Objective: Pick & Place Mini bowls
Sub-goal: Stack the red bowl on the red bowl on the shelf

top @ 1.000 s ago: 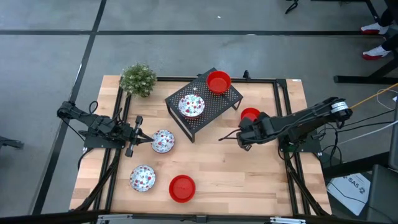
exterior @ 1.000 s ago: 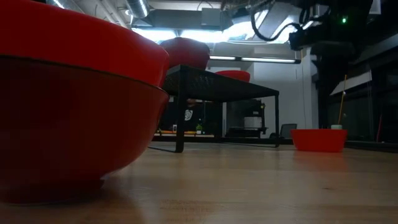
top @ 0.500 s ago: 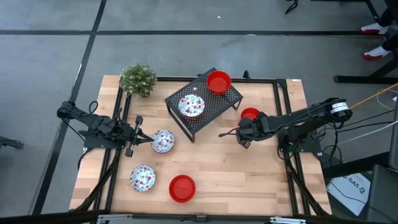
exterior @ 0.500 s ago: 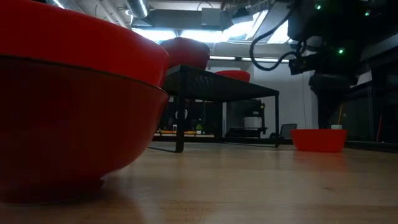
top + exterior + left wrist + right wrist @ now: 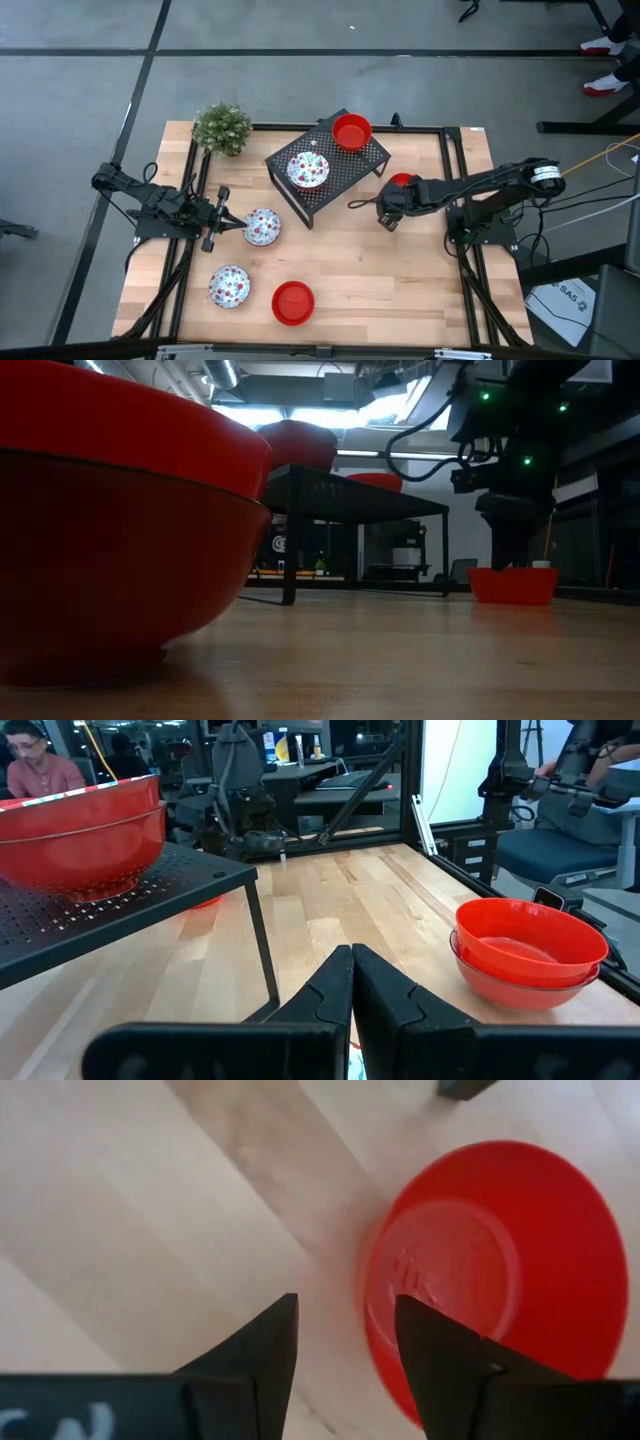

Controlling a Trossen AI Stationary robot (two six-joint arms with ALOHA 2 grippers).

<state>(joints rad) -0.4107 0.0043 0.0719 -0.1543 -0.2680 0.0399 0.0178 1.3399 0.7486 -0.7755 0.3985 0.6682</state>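
Wood table (image 5: 400, 270), w/ black mesh rack (image 5: 345, 165) toward the back; on it a red bowl (image 5: 351, 131) and a speckled bowl (image 5: 308, 170). Green plant (image 5: 222, 127) at back-left corner. Down on the boards: two speckled bowls (image 5: 262, 227) (image 5: 229, 286) on the left half, another red bowl (image 5: 293, 302) near front edge, and the target bowl (image 5: 402, 183), plain red, just right of the rack's foot.

Target bowl, by judgement: light, rigid, glossy so prob. slick; thin wall, likely chips if dropped. Best hold: pinch the rim, one finger inside, one outside, w/ gentle squeeze.

Right gripper (image 5: 340, 1335) directly over target's near rim, pointing down, fingers (image 5: 262, 1345) apart. In wrist view one finger overlaps the rim, the other over bare wood just beside it, so rim sits roughly between them. Not closed on anything yet. In low view, gripper tip hangs right at the bowl's top edge; contact can't be confirmed.

Left gripper (image 5: 214, 221) parked raised at table's left, beside a speckled bowl, fingers pressed together, holding nothing.
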